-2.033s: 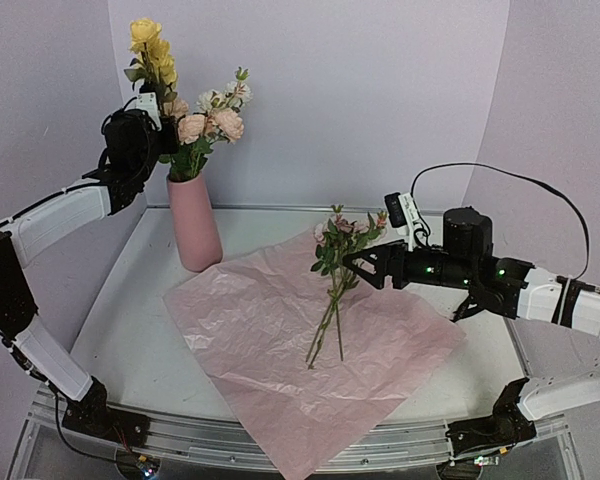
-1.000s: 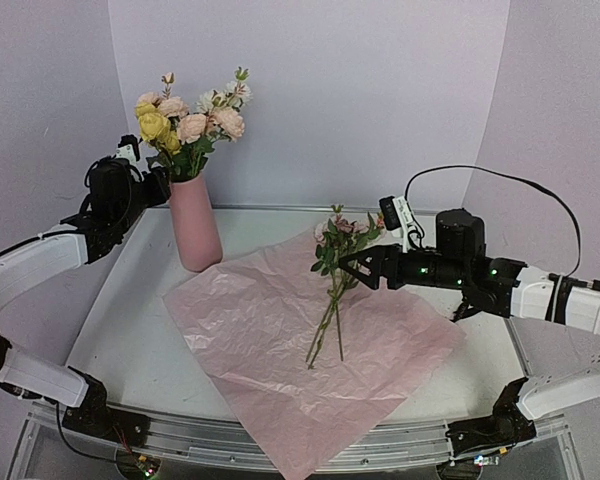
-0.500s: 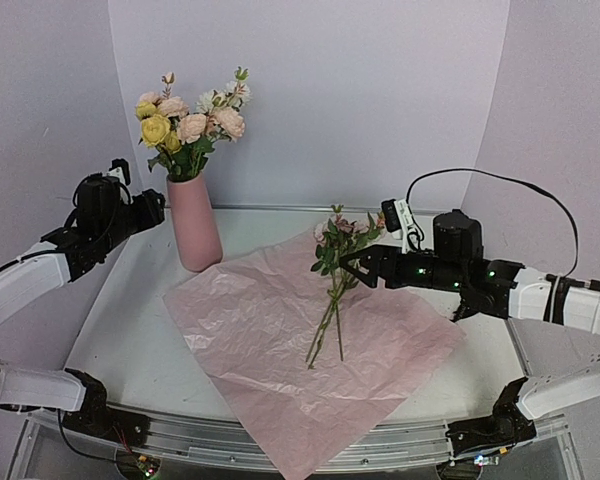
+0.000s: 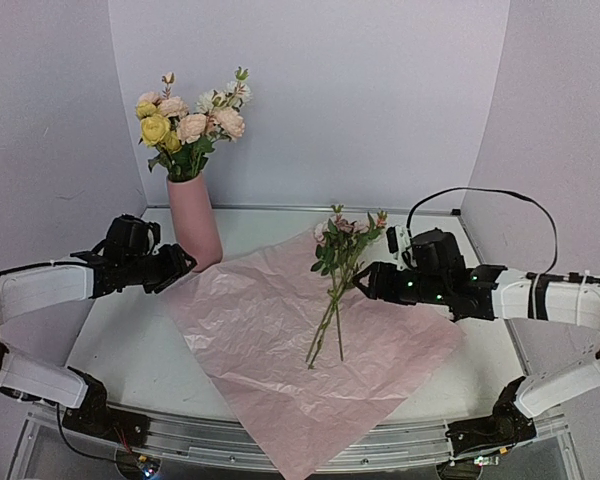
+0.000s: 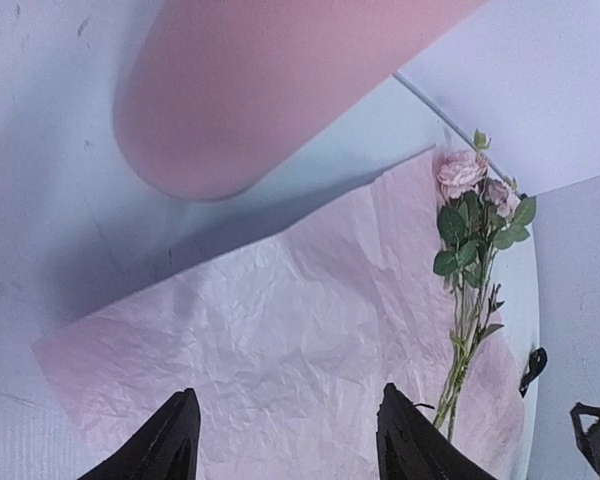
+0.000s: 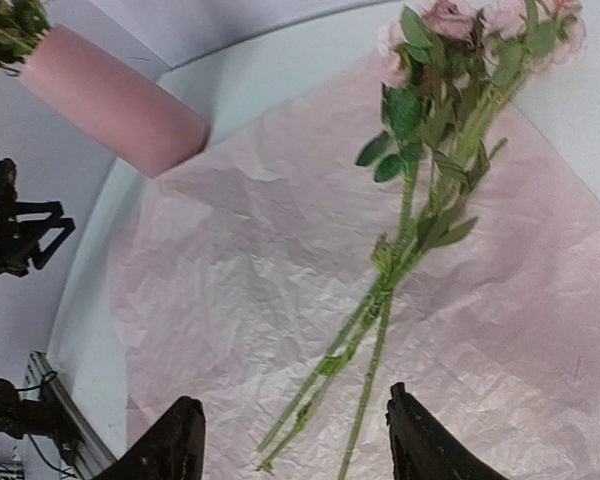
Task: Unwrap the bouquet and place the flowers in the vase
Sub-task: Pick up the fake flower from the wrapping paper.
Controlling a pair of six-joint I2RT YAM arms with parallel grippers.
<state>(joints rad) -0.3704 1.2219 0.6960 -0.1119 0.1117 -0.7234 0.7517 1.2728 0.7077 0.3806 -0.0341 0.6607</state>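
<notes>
Where crinkled paper [image 4: 260, 330] spreads, thin-stemmed flowers [image 4: 334, 285] lie.

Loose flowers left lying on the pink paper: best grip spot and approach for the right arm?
Grip the flowers on the stems just below the leaves, where they bunch together; further down, the cut ends splay apart. They lie flat on the paper, so come from above with the right gripper, jaws across the stems. Probably avoid the blooms, which look soft.

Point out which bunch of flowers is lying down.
The small pink bunch on the crinkled paper, just ahead of the right gripper, lies flat. The other bunch, with the yellow bloom, stands upright in the pink vase.
</notes>
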